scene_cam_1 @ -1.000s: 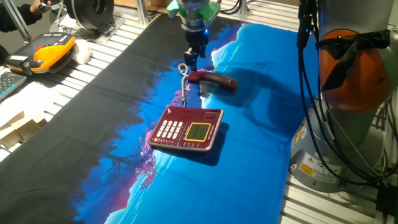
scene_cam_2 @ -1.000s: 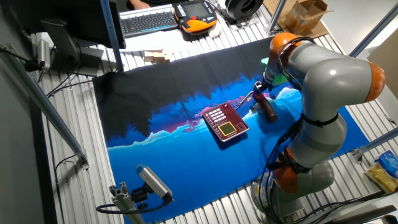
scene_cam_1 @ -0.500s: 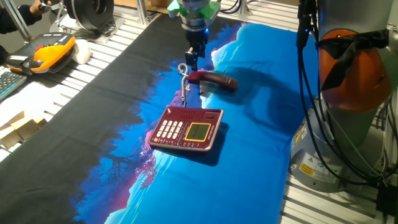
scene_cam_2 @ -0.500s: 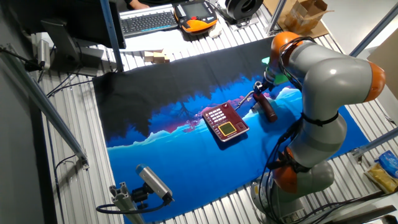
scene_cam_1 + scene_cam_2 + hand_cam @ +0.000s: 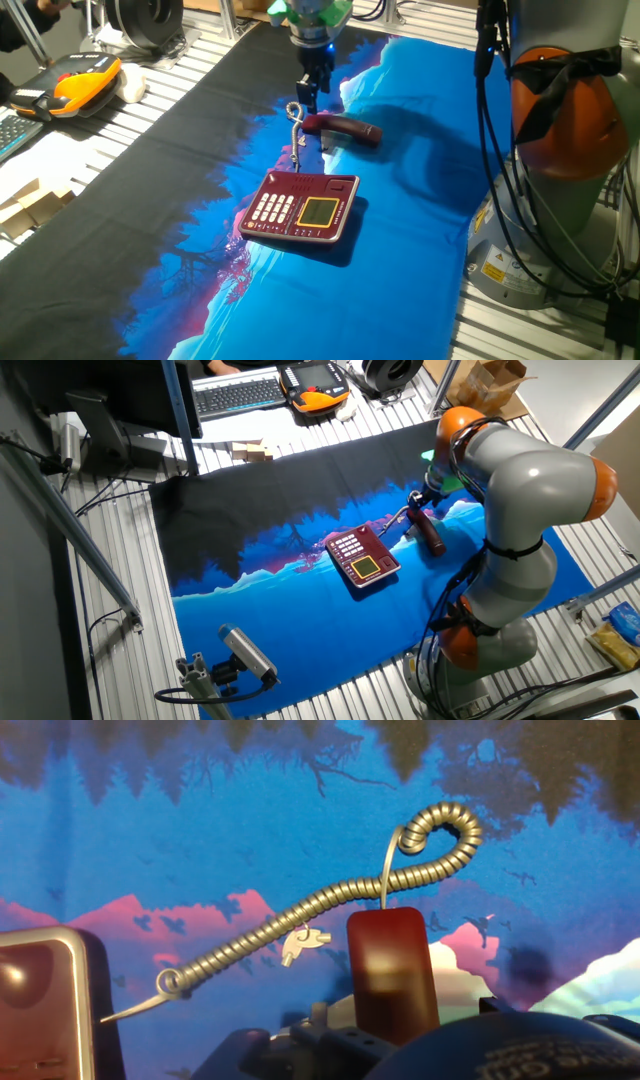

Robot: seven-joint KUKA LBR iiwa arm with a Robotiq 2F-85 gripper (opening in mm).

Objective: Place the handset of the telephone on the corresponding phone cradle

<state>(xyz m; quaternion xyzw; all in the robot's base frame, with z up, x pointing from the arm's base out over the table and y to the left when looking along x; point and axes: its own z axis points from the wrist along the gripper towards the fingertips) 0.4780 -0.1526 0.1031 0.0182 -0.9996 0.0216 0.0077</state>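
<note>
The dark red handset (image 5: pixel 345 130) lies on the blue cloth just beyond the telephone (image 5: pixel 300 207), off its cradle (image 5: pixel 305 180). Its pale curly cord (image 5: pixel 295 125) runs from its left end towards the base. My gripper (image 5: pixel 311 100) hangs over the handset's cord end, its fingertips close above it. The fingers look narrow, but they are open. In the hand view the handset's end (image 5: pixel 390 965) is in the centre, with the cord (image 5: pixel 330 900) looping above it and the telephone's corner (image 5: pixel 35 1005) at the left. The other fixed view shows the handset (image 5: pixel 431 538), the telephone (image 5: pixel 362 555) and the gripper (image 5: pixel 417 503).
An orange and black device (image 5: pixel 85 80) and a keyboard (image 5: pixel 240 393) lie on the slatted table beyond the cloth. Small wooden blocks (image 5: pixel 250 452) and a cardboard box (image 5: pixel 490 385) are near the far edge. The arm's base (image 5: pixel 565 130) stands at the right.
</note>
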